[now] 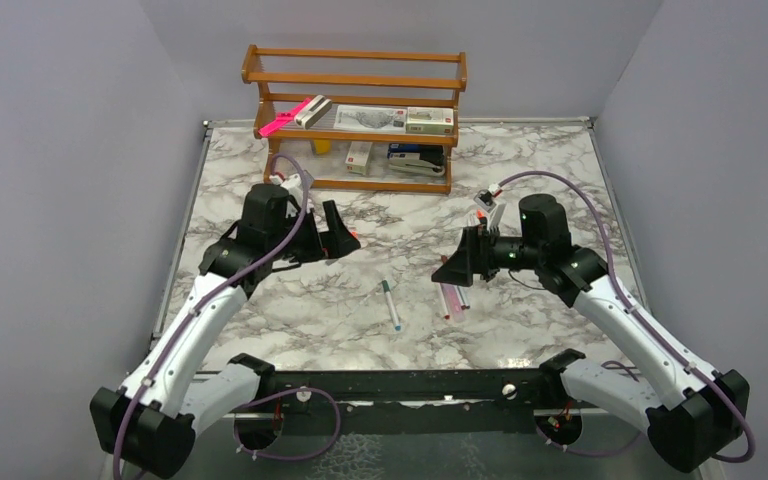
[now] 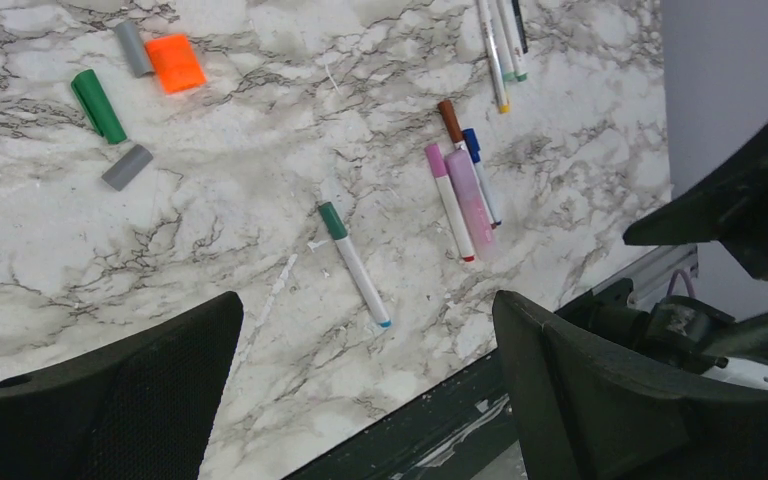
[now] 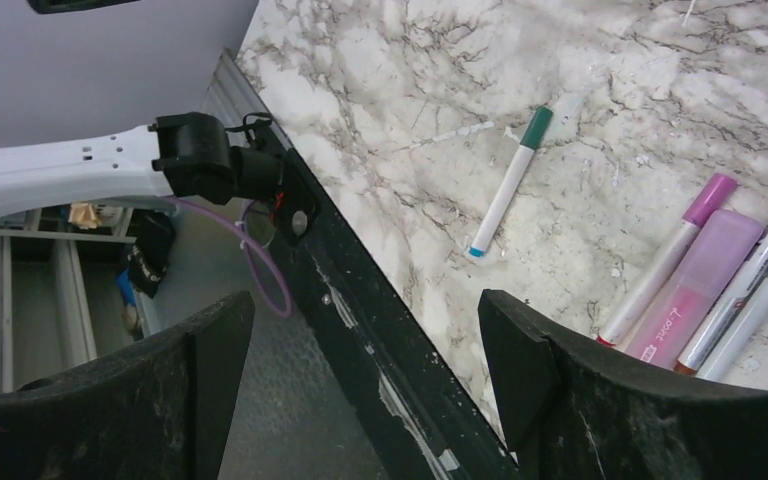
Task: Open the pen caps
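A white marker with a green cap lies alone near the table's front, also in the right wrist view. To its right lies a cluster: a pink-capped marker, a pink highlighter, and brown-capped and blue-capped markers. Loose orange and green caps and two grey pieces lie apart from them. My left gripper hangs open and empty. My right gripper is open and empty above the cluster.
A wooden rack stands at the back with small boxes and a long bright-pink item. More pens lie farther off. The black front rail borders the marble table, and grey walls close both sides.
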Controlling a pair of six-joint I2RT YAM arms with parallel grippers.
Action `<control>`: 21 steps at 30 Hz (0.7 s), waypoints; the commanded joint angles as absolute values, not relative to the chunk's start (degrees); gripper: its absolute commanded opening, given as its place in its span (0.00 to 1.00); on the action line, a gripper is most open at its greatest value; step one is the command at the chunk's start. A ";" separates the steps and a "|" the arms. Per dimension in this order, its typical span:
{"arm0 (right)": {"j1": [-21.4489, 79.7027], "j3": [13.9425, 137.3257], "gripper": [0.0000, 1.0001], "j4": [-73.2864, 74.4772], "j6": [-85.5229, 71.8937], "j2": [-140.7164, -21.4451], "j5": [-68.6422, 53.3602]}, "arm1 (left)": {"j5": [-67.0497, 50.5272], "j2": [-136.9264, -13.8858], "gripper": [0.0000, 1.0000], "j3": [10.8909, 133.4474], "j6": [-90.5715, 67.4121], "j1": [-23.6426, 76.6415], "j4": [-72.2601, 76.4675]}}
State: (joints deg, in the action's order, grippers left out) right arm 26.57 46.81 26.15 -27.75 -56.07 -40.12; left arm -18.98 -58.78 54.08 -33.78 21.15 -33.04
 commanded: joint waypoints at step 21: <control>26.88 41.75 0.97 9.80 -43.40 -58.44 -46.97 | -25.48 -43.26 0.99 42.56 -34.80 21.49 -31.11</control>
State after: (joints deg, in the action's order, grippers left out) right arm 26.57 42.57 17.89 -39.40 -58.04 -45.58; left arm -23.81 -44.75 45.63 -33.32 21.15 -34.68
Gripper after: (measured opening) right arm 0.954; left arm 0.991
